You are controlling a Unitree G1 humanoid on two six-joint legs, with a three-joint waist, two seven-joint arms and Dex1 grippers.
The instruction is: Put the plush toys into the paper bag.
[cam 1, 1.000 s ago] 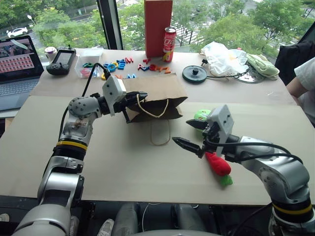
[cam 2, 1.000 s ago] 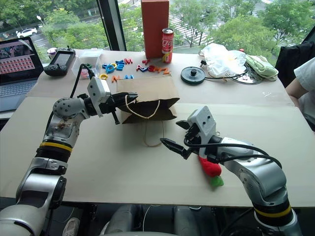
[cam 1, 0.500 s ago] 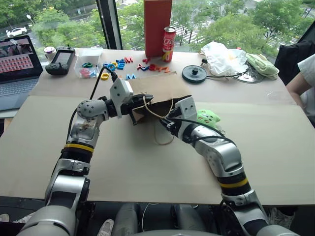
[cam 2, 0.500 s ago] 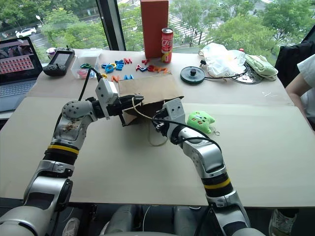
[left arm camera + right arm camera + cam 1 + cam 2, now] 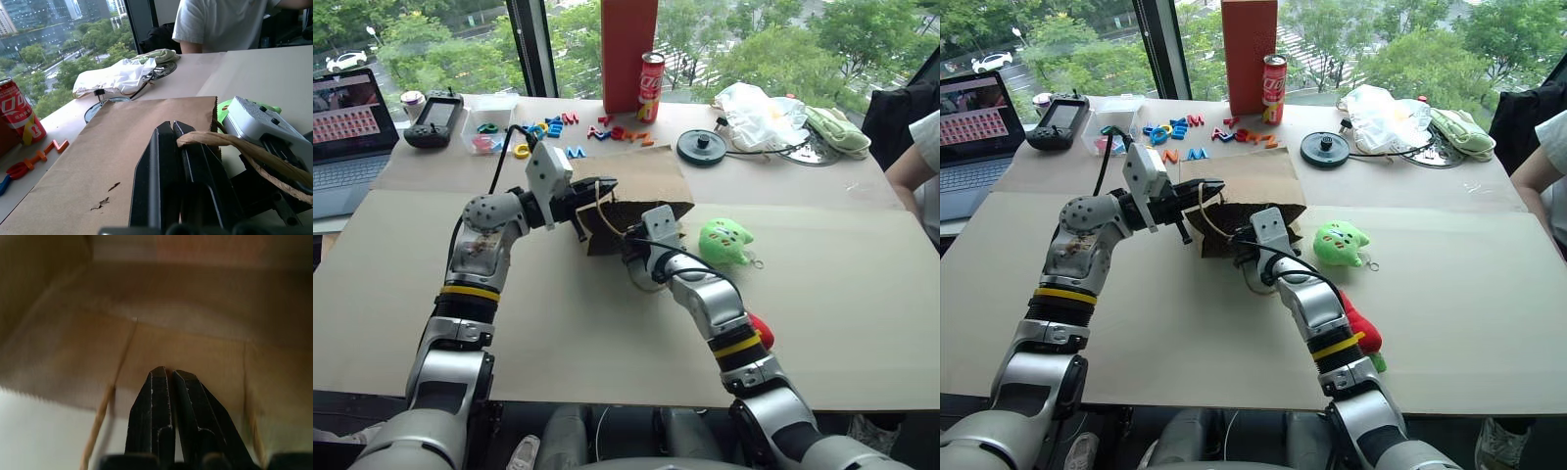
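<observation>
The brown paper bag [image 5: 641,181] lies flat on the table with its mouth toward me. My left gripper [image 5: 600,194] is shut on the bag's upper twine handle [image 5: 230,145] and holds the upper lip a little raised. My right gripper [image 5: 630,258] is shut at the bag's mouth, and its fingertips [image 5: 161,377] point into the brown paper interior. The round green plush toy [image 5: 724,241] lies on the table just right of the bag. The red chili plush toy [image 5: 1359,328] lies nearer me, partly hidden behind my right forearm.
A tall red box [image 5: 628,54] and a red can [image 5: 651,86] stand behind the bag, with coloured letters [image 5: 553,129] to their left. A laptop [image 5: 347,137] is at far left. A white plastic bag [image 5: 762,113], pale green cloth [image 5: 837,127] and a person's arm [image 5: 913,166] are at right.
My right arm swung left and forward from beside the chili toy to the bag's mouth, and its fingers went from open to shut. The left gripper kept its hold on the handle.
</observation>
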